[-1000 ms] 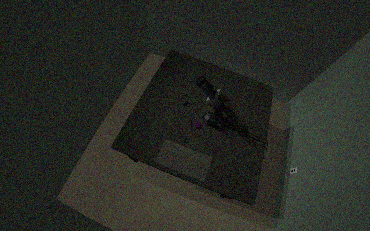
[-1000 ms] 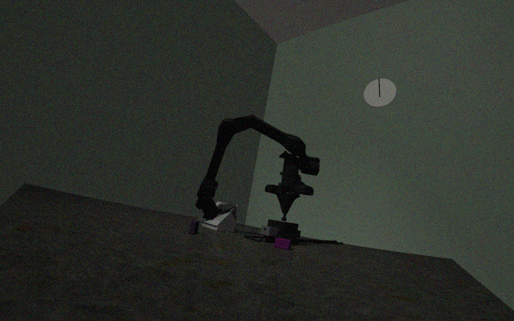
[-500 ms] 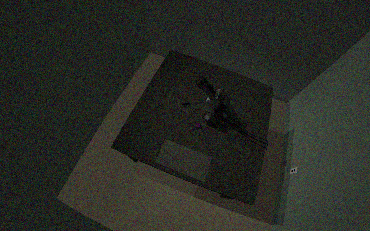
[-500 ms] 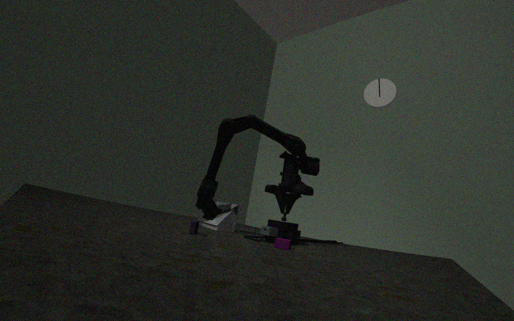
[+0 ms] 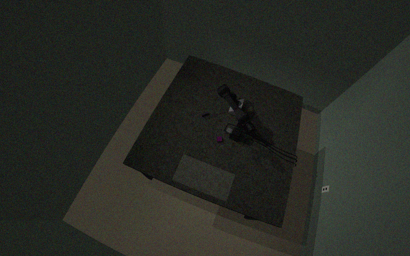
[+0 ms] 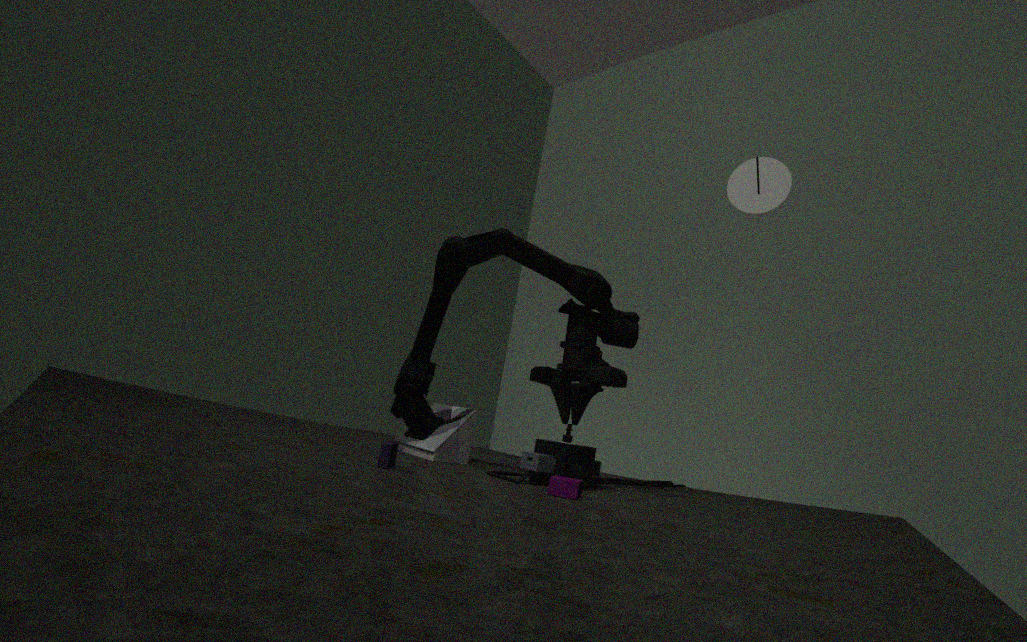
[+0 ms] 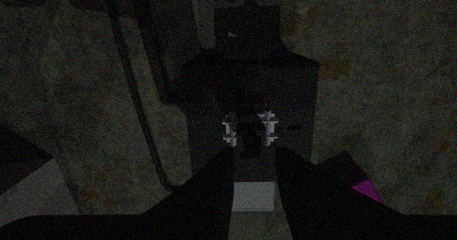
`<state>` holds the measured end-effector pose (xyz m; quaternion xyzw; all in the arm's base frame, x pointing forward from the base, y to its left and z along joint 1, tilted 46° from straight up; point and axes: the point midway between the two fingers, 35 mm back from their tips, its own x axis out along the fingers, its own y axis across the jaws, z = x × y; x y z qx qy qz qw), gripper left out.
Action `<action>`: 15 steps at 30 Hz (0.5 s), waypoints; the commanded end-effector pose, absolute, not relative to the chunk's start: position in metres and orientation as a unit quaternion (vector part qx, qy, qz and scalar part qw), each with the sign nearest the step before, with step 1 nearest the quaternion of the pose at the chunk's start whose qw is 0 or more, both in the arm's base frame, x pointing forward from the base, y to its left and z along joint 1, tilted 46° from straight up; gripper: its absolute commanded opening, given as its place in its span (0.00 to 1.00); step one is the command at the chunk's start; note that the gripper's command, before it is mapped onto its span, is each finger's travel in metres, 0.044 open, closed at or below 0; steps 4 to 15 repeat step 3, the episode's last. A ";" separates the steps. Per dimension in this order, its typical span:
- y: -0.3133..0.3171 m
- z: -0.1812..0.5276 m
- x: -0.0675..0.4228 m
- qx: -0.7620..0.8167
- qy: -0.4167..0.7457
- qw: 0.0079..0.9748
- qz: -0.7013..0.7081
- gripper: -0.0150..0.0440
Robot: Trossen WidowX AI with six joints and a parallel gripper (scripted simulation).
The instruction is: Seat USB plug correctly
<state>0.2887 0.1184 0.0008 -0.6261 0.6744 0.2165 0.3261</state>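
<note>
The power cube [image 6: 581,460] [image 7: 295,91] is a dark block standing on the table. The USB plug [image 6: 567,434] [image 7: 251,141] is small and dark and stands upright at the top of the cube. Its depth in the socket and which way round it is cannot be made out in the dim light. Bright metallic edges show on both sides of it in the wrist view. My gripper [image 6: 570,421] [image 7: 254,156] points straight down over the plug. Its fingers are open by a narrow gap, with nothing held between them, and the plug shows just below the tips in the exterior view.
A pale grey box [image 5: 229,130] [image 6: 537,460] [image 7: 254,196] sits close beside the cube. A magenta block [image 5: 219,139] [image 6: 564,487] [image 7: 367,188] stands near it. Dark cables [image 5: 282,153] [image 7: 134,91] run beside the cube. A small dark block [image 5: 205,115] [image 6: 387,455] and a white wedge-shaped object [image 6: 461,445] are near the arm's base.
</note>
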 end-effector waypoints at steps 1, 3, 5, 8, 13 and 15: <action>0.121 0.003 0.288 -0.624 0.676 0.327 0.217 0.42; 0.122 0.004 0.288 -0.624 0.676 0.327 0.217 0.42; 0.122 0.004 0.288 -0.624 0.676 0.327 0.217 0.42; 0.122 0.004 0.288 -0.624 0.676 0.327 0.217 0.42; 0.122 0.004 0.288 -0.624 0.676 0.327 0.217 0.42; 0.122 0.004 0.288 -0.624 0.676 0.327 0.217 0.42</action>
